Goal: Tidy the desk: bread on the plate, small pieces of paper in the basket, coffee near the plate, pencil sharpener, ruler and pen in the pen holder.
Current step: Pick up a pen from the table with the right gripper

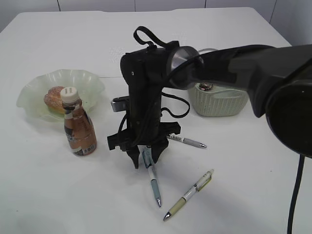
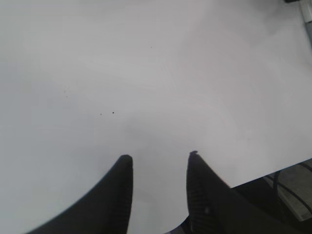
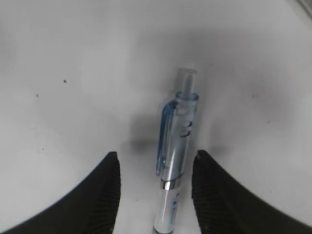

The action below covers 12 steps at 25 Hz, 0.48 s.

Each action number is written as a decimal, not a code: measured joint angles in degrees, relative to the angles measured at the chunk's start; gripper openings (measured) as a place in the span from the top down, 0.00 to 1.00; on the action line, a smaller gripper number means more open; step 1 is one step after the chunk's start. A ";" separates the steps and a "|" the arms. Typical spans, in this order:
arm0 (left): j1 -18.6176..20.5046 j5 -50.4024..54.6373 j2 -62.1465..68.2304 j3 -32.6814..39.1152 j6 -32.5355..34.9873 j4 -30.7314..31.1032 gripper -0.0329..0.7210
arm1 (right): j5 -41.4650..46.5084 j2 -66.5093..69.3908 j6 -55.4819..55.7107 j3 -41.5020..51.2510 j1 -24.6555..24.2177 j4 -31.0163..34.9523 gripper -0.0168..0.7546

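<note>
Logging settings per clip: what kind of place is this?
Probably a staged desk-tidying setup: a plain white table holding ballpoint pens, a brown coffee bottle and a pale woven basket.

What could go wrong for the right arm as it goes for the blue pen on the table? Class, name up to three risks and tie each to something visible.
1. The right end effector straddles the blue pen near its clip end, not its middle, so the pen may tilt or slip when lifted.
2. The fingertips sit close to the table; closing could scrape it.
3. Another pen lies just behind the end effector and might be nudged.
</note>
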 joint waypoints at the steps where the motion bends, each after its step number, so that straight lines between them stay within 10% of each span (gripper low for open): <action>1: 0.00 -0.12 0.00 0.00 0.00 0.00 0.59 | 0.00 0.03 0.50 0.00 0.09 -0.45 0.52; 12: 0.00 -0.22 0.00 0.00 0.00 0.00 0.59 | -0.12 0.03 1.45 0.00 0.09 -2.76 0.52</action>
